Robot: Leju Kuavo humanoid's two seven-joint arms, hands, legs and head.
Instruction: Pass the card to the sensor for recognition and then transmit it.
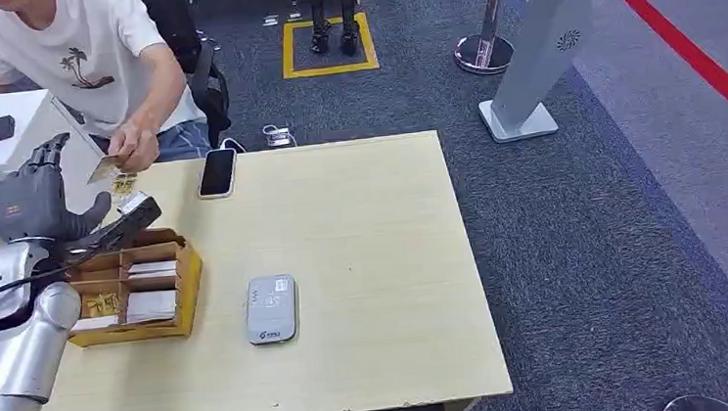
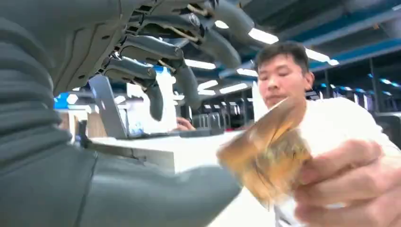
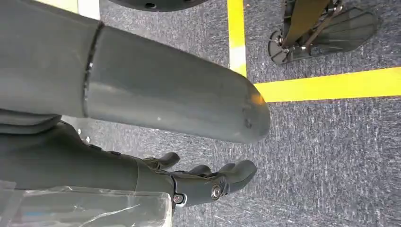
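A person's hand [image 1: 142, 144] holds a tan card [image 1: 105, 168] at the table's far left corner, just beyond my raised left hand [image 1: 33, 195]. My left hand holds nothing; its fingers [image 2: 156, 71] are spread above the blurred card [image 2: 265, 151] and its thumb [image 2: 156, 196] lies below, apart from it. The person's fingers [image 2: 350, 184] pinch the card's edge. The grey sensor pad [image 1: 272, 309] lies flat near the table's middle front. My right hand [image 3: 189, 137] hangs over the floor, thumb and fingers apart, with nothing in it.
A wooden card box [image 1: 187, 278] with several compartments sits under my left forearm. A black phone [image 1: 217, 172] lies at the table's far edge. The person sits behind the far left corner. A white side table [image 1: 25, 119] holds a dark device.
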